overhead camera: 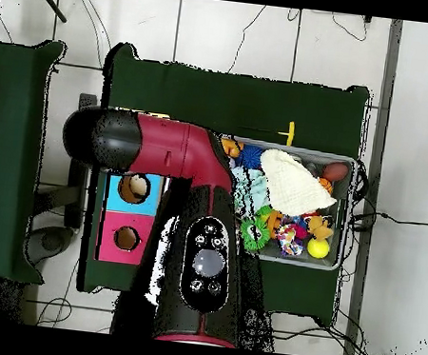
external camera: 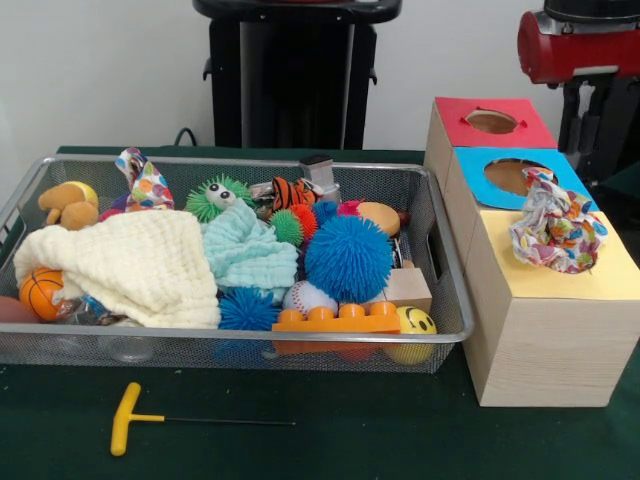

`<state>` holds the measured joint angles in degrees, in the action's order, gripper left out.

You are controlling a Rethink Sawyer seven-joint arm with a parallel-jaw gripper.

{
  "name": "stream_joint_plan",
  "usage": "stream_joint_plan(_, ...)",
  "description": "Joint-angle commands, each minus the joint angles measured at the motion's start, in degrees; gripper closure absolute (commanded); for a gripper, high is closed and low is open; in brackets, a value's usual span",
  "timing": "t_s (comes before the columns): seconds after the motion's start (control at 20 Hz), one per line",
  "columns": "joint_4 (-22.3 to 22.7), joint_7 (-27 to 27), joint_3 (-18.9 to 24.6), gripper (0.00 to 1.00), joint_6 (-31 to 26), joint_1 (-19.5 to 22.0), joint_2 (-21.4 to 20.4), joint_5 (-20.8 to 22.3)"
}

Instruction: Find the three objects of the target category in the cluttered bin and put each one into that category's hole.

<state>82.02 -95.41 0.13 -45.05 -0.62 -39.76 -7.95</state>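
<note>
A wire-mesh bin (external camera: 440, 240) (overhead camera: 350, 164) holds a jumble of toys and cloths. A cream knitted cloth (external camera: 135, 262) (overhead camera: 297, 183) covers its left part in the front view, with a mint cloth (external camera: 245, 250) beside it and a colourful patterned cloth (external camera: 145, 180) at the back. Right of the bin stand wooden boxes with a red top (external camera: 525, 125) (overhead camera: 105, 240), a blue top (external camera: 470, 165) (overhead camera: 113, 193) and a yellow top (external camera: 570, 275). Another patterned cloth (external camera: 555, 230) lies crumpled across the blue and yellow tops. The red arm (external camera: 580, 45) (overhead camera: 187, 153) shows; below it hangs the gripper.
Among the bin's contents are a big blue spiky ball (external camera: 348, 257), a green fuzzy toy (external camera: 218, 198), a mini basketball (external camera: 40, 292), a baseball (external camera: 308, 296), an orange brick (external camera: 335, 320) and a yellow smiley ball (external camera: 412, 325). A yellow T-handled tool (external camera: 125, 418) lies on the green mat.
</note>
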Motion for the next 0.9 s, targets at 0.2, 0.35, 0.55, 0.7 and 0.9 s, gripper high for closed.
stream_joint_plan(0.2, 5.9, -3.4, 4.4, 1.00, 4.6, 1.8, 2.9, 1.9)
stream_joint_plan(0.35, 6.1, -3.3, 4.8, 1.00, 5.6, 2.0, 3.3, 1.8)
stream_joint_plan(0.55, 5.9, -3.6, 5.2, 1.00, 7.0, 2.1, 4.4, 1.8)
stream_joint_plan(0.7, 5.6, -3.6, 5.5, 1.00, 9.1, 2.2, 5.7, 2.1)
stream_joint_plan(0.9, 6.2, -3.2, 6.0, 1.00, 11.4, 2.9, 6.8, 2.3)
